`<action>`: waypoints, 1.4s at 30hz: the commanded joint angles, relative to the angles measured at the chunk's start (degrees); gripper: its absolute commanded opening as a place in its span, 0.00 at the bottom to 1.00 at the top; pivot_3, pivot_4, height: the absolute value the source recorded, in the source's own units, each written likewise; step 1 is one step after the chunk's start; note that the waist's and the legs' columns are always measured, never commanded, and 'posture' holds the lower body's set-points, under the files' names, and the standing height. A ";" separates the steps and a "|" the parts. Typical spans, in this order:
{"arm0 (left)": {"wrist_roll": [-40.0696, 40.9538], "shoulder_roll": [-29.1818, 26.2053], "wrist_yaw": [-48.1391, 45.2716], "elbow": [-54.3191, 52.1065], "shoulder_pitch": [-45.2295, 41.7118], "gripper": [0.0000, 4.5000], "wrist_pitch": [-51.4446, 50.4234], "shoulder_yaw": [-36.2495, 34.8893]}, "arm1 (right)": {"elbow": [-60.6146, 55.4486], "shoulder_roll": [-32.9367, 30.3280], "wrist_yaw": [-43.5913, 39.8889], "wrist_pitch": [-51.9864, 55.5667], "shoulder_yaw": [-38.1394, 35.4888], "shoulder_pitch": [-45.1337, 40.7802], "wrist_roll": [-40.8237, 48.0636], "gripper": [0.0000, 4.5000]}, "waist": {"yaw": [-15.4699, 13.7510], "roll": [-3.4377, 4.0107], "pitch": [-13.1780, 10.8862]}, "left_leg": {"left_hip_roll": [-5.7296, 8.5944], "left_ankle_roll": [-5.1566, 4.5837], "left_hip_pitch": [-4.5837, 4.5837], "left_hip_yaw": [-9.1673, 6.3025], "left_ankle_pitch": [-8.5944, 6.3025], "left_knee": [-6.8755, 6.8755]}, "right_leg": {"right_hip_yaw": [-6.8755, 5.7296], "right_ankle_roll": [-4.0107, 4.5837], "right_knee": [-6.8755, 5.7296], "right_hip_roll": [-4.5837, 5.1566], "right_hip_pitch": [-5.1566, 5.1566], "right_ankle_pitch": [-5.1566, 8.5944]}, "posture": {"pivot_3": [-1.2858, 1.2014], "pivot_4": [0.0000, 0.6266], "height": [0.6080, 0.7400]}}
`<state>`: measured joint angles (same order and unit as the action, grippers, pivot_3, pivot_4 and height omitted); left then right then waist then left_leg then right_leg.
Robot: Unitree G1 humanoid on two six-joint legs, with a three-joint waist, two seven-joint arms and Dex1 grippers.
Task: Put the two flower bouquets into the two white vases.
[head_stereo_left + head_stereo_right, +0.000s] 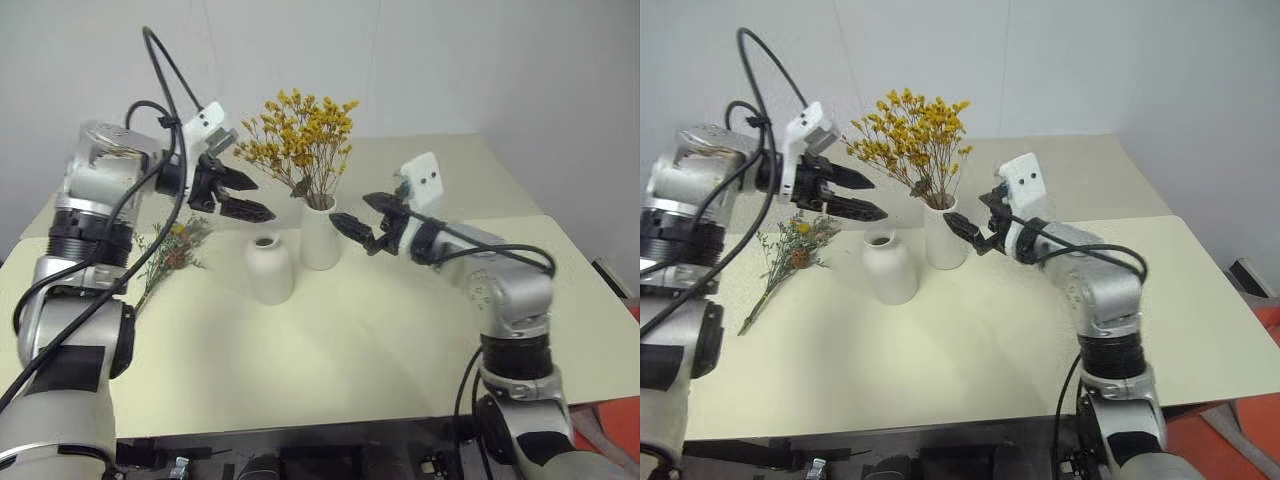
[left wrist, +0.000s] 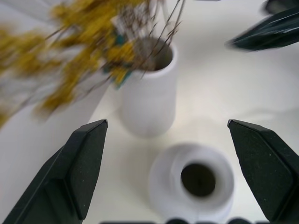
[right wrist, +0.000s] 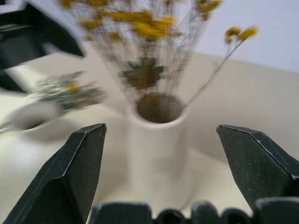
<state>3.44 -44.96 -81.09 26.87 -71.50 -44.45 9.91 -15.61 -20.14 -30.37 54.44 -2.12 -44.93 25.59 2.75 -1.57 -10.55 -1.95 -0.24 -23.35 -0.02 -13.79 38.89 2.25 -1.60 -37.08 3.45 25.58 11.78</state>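
Right now our left gripper (image 1: 245, 196) hangs with both black fingers spread wide and nothing between them, above and just left of the short bottle-shaped white ceramic vase (image 1: 269, 267). Our right gripper (image 1: 362, 222) is likewise splayed and empty, close beside the tall straight white cylinder vase (image 1: 320, 236). Next to pick, we judge, is the small greenish dried bouquet with yellow and reddish blooms (image 1: 172, 249): it lies flat on the pale table (image 1: 330, 340), down and to the left of the left fingers, blooms toward the vases, stems trailing toward the table's near-left edge. Left arm is clearly nearer. Cylinder holds the bushy yellow-orange dried bouquet (image 1: 300, 135); bottle vase is empty.
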 commanded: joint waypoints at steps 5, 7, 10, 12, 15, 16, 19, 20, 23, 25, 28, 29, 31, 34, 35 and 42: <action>1.78 -6.52 7.92 -9.86 4.00 1.00 -14.37 -4.09 | -5.51 -6.98 -9.41 9.93 -4.61 -4.79 15.68 0.99 | -0.10 -0.01 -0.01 | 0.00 0.00 0.09 0.01 0.00 0.06 | 0.00 -0.01 0.11 0.00 -0.02 0.01 | 0.52 0.24 1.00; 1.56 -7.59 11.88 -12.49 5.52 1.00 -19.78 -4.91 | -3.49 -7.25 -9.47 13.48 -5.73 -7.98 19.29 0.99 | -0.16 -0.01 0.00 | -0.01 0.00 0.14 0.00 0.00 0.06 | 0.01 -0.01 0.09 -0.02 -0.03 0.02 | 0.52 0.24 1.00; 2.14 -9.91 16.78 -17.41 8.49 1.00 -27.85 -7.38 | -0.01 -7.56 -10.90 17.17 -6.16 -13.08 23.69 0.99 | 0.19 -0.01 -0.01 | 0.00 0.00 0.16 0.04 0.00 0.06 | 0.13 0.00 0.03 -0.03 0.01 0.02 | 0.52 0.24 1.00; 3.51 -10.89 18.64 -19.63 9.16 1.00 -31.90 -8.44 | 0.51 -9.06 -13.00 16.09 -4.27 -14.20 23.74 0.99 | -0.01 -0.02 -0.01 | -0.03 0.00 0.14 0.02 0.00 0.03 | 0.09 0.00 0.03 -0.06 0.02 0.02 | 0.52 0.24 1.00; 3.54 -15.20 19.47 -20.63 9.38 1.00 -35.65 -2.18 | 1.72 -9.91 -14.52 14.44 -0.95 -15.49 22.38 0.99 | -0.14 -0.05 -0.02 | -0.02 0.00 0.07 0.01 0.00 0.04 | 0.05 0.00 0.04 -0.05 0.02 0.02 | 0.52 0.24 1.00; 3.70 -15.77 20.43 -19.65 9.05 1.00 -37.14 -1.61 | 2.16 -10.01 -15.05 13.78 0.28 -15.89 21.72 0.99 | -0.16 -0.05 -0.02 | 0.02 0.00 0.09 0.03 0.00 0.04 | 0.09 -0.01 0.06 -0.01 0.02 0.02 | 0.52 0.24 1.00; 3.44 -16.43 24.17 -14.66 7.31 1.00 -42.28 0.89 | 3.71 -9.26 -15.98 13.07 2.81 -17.75 21.07 0.99 | -0.39 -0.06 -0.02 | 0.02 0.00 0.13 0.05 0.00 0.06 | 0.08 -0.01 0.08 -0.01 0.02 0.03 | 0.52 0.24 1.00; 3.46 -16.53 25.05 -13.23 6.64 1.00 -43.46 2.01 | 4.11 -9.00 -16.07 13.08 3.16 -18.24 21.11 0.99 | -0.36 -0.06 -0.02 | 0.01 0.00 0.12 0.04 0.00 0.06 | 0.06 -0.01 0.07 -0.02 0.02 0.03 | 0.52 0.24 1.00; 2.29 -16.07 27.93 -3.71 3.15 1.00 -45.23 6.85 | 5.57 -7.59 -16.20 12.73 4.83 -20.29 20.38 0.99 | -0.31 -0.07 -0.02 | 0.00 0.00 0.10 0.03 0.00 0.05 | 0.06 -0.01 0.04 -0.04 0.03 0.03 | 0.52 0.24 1.00; 1.27 -15.16 29.67 2.58 0.80 1.00 -44.30 8.87 | 6.73 -6.82 -16.25 12.34 5.76 -21.51 19.69 0.99 | -0.28 -0.07 -0.02 | 0.01 0.00 0.08 0.04 0.00 0.06 | 0.06 -0.01 0.02 -0.03 0.06 0.03 | 0.52 0.24 1.00; 1.33 -14.46 28.95 9.13 -1.53 1.00 -42.48 13.12 | 7.89 -6.17 -16.66 11.54 6.69 -22.76 18.91 0.99 | -0.27 -0.07 -0.02 | 0.01 0.00 0.04 0.04 0.00 0.05 | 0.06 0.00 0.00 -0.03 0.12 0.03 | 0.52 0.24 1.00; 1.50 -14.20 28.51 10.79 -2.20 1.00 -42.15 14.25 | 8.11 -6.15 -16.92 11.32 6.87 -22.94 18.80 0.99 | -0.28 -0.07 -0.02 | 0.02 0.00 -0.02 0.04 0.00 0.05 | 0.07 0.00 -0.03 -0.02 0.19 0.03 | 0.52 0.24 1.00; 1.01 -13.04 28.27 14.92 -2.69 1.00 -40.11 15.73 | 8.24 -6.15 -17.32 10.99 7.24 -23.09 18.65 0.99 | -0.28 -0.07 -0.02 | 0.01 0.00 -0.08 0.04 0.00 0.05 | 0.06 0.00 -0.03 -0.02 0.24 0.02 | 0.52 0.24 1.00; -0.84 -10.04 26.96 23.11 -4.09 1.00 -36.36 19.02 | 8.42 -6.08 -17.80 10.70 7.43 -23.14 18.35 0.99 | -0.39 -0.08 -0.02 | 0.02 0.00 -0.13 0.04 0.00 0.06 | 0.05 0.01 -0.03 -0.02 0.28 0.02 | 0.52 0.24 1.00; -1.70 -9.07 26.64 25.33 -4.52 1.00 -34.69 19.74 | 8.50 -6.11 -17.97 10.57 7.48 -23.14 18.25 0.99 | -0.41 -0.09 -0.01 | 0.02 0.01 -0.13 0.05 0.01 0.07 | 0.05 0.01 -0.03 -0.01 0.28 0.02 | 0.52 0.24 1.00; -6.57 -1.99 29.36 40.61 -8.37 1.00 -21.62 17.44 | 8.49 -5.86 -17.83 10.48 6.97 -23.20 18.09 0.99 | -0.43 -0.19 0.01 | 0.03 0.01 -0.40 0.05 0.01 0.11 | 0.04 0.02 -0.05 0.00 0.51 0.00 | 0.52 0.24 1.00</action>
<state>-1.29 -46.92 -52.75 64.86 -78.28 -69.23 28.87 -6.09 -25.99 -48.18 66.39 6.25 -66.60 43.70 2.32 -1.76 -10.55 -1.92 -0.23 -23.77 0.03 -13.78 39.00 2.28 -1.58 -37.15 3.46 26.10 11.78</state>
